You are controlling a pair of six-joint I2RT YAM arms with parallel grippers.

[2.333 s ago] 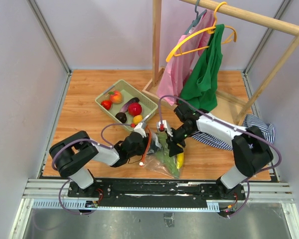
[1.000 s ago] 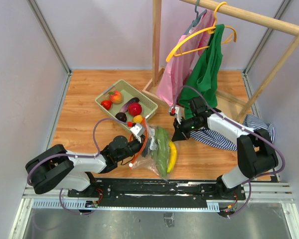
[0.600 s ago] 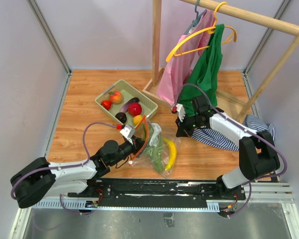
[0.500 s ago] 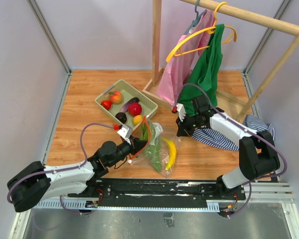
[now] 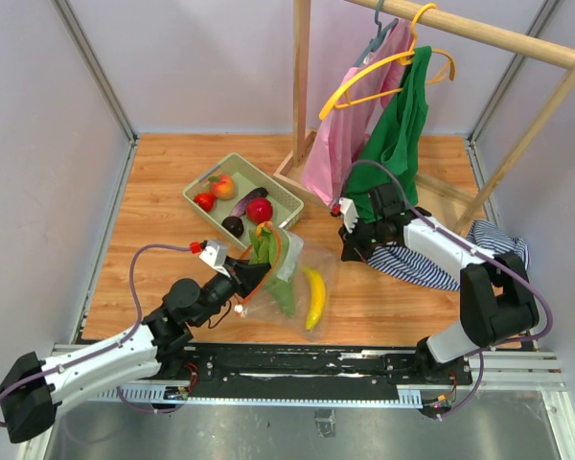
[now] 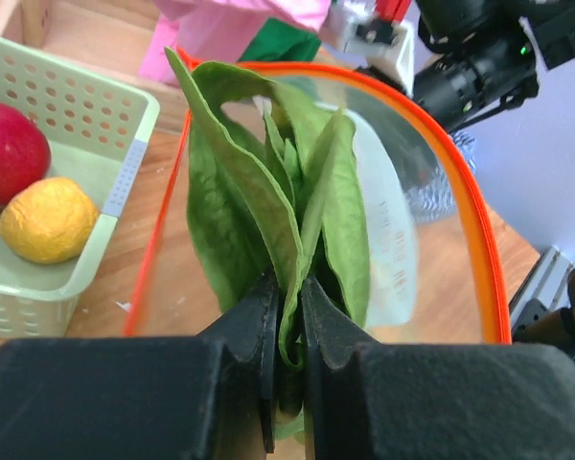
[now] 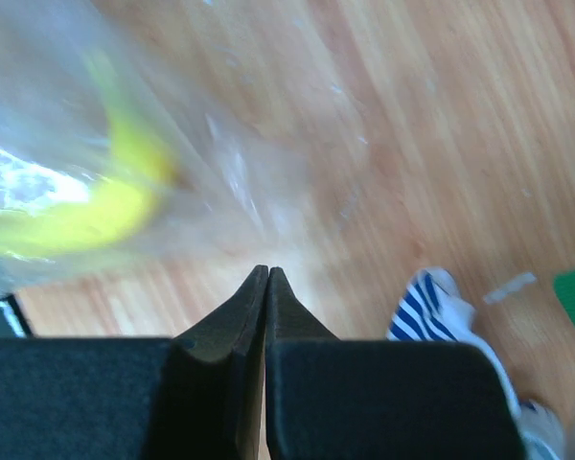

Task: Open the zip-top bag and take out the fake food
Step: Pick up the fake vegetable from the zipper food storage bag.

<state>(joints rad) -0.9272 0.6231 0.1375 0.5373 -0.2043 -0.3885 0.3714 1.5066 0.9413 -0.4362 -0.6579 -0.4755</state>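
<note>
Green leafy piece (image 6: 268,182) is pinched at its stem end by the left gripper (image 6: 287,287). The jaws are closed on it and the leaves fan upward. The orange-red zip strip (image 6: 474,240) of the zip-top bag (image 5: 292,287) loops around the leaves in the left wrist view, so the bag mouth stands open. Whether the leaves are fully clear of the mouth cannot be told. A white label (image 6: 388,240) shows through the clear plastic behind them.

Top view: the bag hangs from the left gripper near the front edge of the table, between the two arms and just in front of the pale green basket (image 5: 268,180). A banana (image 5: 313,298) lies inside the bag, toward its right side.

Basket contents:
- a peach-coloured fruit (image 5: 222,185)
- a small red fruit (image 5: 204,201)
- a larger red fruit (image 5: 260,210)
- a dark eggplant (image 5: 233,226)
- a yellow fruit (image 6: 48,220), seen in the left wrist view beside the red one

Right gripper (image 5: 350,251): the jaws are pressed together and hold nothing. It sits to the right of the bag, apart from it and near the striped cloth (image 5: 489,251). In its wrist view the banana is a yellow blur behind the plastic.

Back right: a wooden rack (image 5: 300,86) carries a pink garment (image 5: 331,153) and a green garment (image 5: 393,144).
</note>
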